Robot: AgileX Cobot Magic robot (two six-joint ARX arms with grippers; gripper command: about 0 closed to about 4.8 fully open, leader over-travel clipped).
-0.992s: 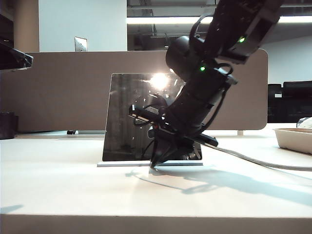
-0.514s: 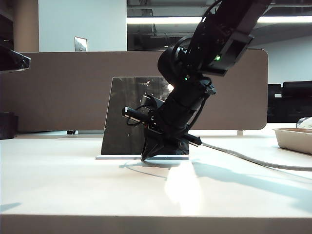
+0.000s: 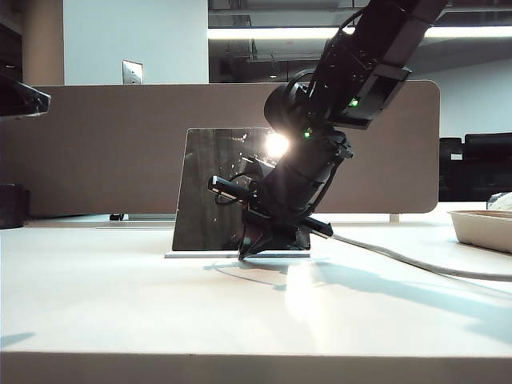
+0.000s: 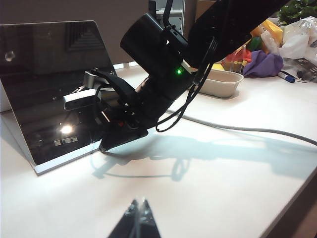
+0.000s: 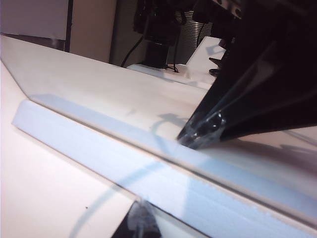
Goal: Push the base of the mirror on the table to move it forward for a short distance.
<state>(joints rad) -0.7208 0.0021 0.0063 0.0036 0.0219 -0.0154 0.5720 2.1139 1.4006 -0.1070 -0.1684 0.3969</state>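
Left gripper (image 4: 139, 212): I see its fingertips pressed together, holding nothing, hovering over the plain white table (image 3: 120, 312).
Dark glossy trapezoid mirror (image 3: 216, 188): upright behind my right gripper.
Thin white slab base (image 3: 200, 254): touching that gripper's tip.
Right gripper (image 3: 245, 254): fingers pinched closed, tip down at the base's front edge.

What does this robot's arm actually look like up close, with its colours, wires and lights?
The right arm is chunky and black, built of rounded joint housings with small green lights. Thin black cables loop loosely along it. A small grey camera block sits near the right gripper, which narrows to a dark point. The left gripper shows only as dark fingertips.
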